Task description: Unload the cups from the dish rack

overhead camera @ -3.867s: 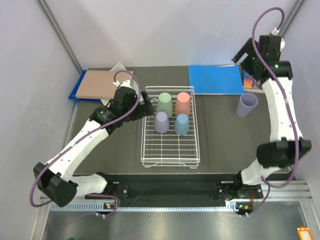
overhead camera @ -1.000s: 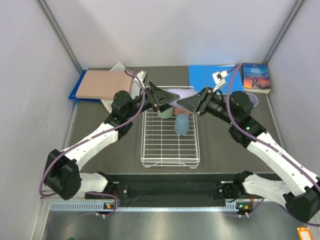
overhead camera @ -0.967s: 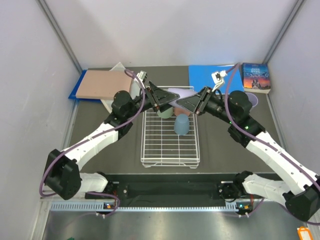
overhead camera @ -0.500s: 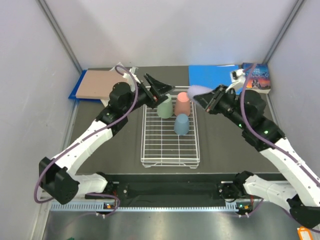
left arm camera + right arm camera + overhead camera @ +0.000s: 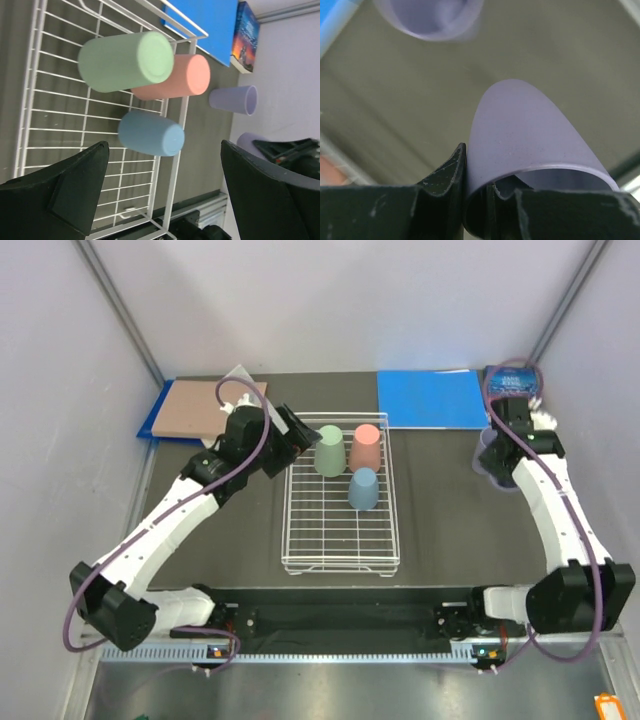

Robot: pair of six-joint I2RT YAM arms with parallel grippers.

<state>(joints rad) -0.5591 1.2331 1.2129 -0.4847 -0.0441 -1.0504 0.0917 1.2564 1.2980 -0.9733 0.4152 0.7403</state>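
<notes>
With your right jaws pinching the lilac cup [image 5: 530,130] at the frame's right edge beside another purple cup [image 5: 234,99], you seem mid-placement: lower it onto the worktop [image 5: 440,510] and release, then bring your wide-open left jaws onto the green cup [image 5: 328,448] at the upper left of the dish rack [image 5: 340,540].

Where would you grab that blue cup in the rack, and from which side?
Grip the blue cup across its side walls, coming straight down from above. It stands upside down in the dish rack, closed base up, so there is no rim to pinch. Press its left and right sides: the pink cup stands close behind it, while those flanks look free.
</notes>
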